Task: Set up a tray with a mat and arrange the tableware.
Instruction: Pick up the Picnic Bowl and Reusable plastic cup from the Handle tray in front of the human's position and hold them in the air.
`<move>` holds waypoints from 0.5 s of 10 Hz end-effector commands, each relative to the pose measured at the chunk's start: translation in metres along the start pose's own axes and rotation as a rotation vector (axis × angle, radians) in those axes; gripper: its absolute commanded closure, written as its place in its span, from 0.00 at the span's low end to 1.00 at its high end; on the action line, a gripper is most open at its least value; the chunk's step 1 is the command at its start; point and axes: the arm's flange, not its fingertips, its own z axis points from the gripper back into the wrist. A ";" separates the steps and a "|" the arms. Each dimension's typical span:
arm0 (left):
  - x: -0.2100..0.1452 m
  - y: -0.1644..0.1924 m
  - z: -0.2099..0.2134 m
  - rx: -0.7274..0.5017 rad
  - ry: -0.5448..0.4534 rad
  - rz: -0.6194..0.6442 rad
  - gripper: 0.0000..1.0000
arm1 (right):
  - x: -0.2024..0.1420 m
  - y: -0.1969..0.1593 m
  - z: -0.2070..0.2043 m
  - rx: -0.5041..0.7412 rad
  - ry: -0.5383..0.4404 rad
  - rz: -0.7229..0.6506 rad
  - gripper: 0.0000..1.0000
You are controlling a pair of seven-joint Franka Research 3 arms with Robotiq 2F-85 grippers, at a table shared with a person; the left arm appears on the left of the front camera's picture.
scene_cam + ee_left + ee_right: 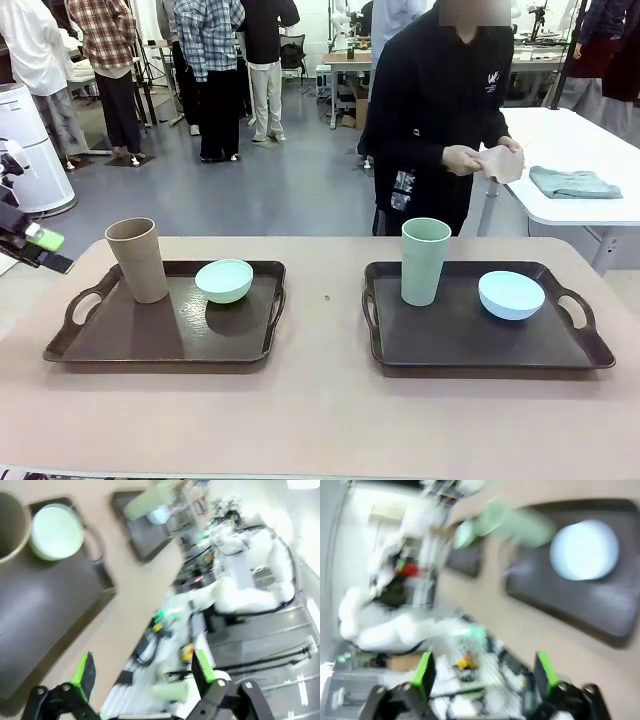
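Note:
Two dark brown trays lie side by side on the beige table. The left tray point(150, 335) carries a tan cup point(137, 259) and a mint green bowl point(224, 280). On the right tray point(470, 340) stand a pale green cup point(425, 260) and a light blue bowl point(511, 294). Behind the table a person holds a pale pink folded mat point(503, 163) in both hands. My left gripper point(52, 252) hovers open at the table's left edge, off the tray. The left wrist view shows the left gripper point(142, 667) empty, and the right gripper point(484, 675) is open and empty too, off the right tray point(580, 605).
A white side table point(600, 205) at the back right holds a folded grey-blue cloth point(572, 182). A white appliance point(25, 150) stands at the far left. Several people stand in the background. Bare tabletop point(325, 300) runs between the trays and along the near edge.

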 end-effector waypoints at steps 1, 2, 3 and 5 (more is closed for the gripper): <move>0.003 0.009 0.015 -0.253 -0.436 0.252 0.00 | 0.006 0.006 0.008 0.735 0.183 -0.125 0.00; 0.001 0.017 0.020 -0.240 -0.576 0.303 0.00 | 0.007 0.001 -0.004 0.772 0.172 -0.145 0.00; -0.001 0.017 0.023 -0.257 -0.652 0.303 0.00 | 0.006 0.000 -0.020 0.775 0.187 -0.171 0.00; -0.004 0.023 0.032 -0.206 -0.383 0.257 0.00 | -0.005 0.026 -0.008 0.354 0.062 0.018 0.00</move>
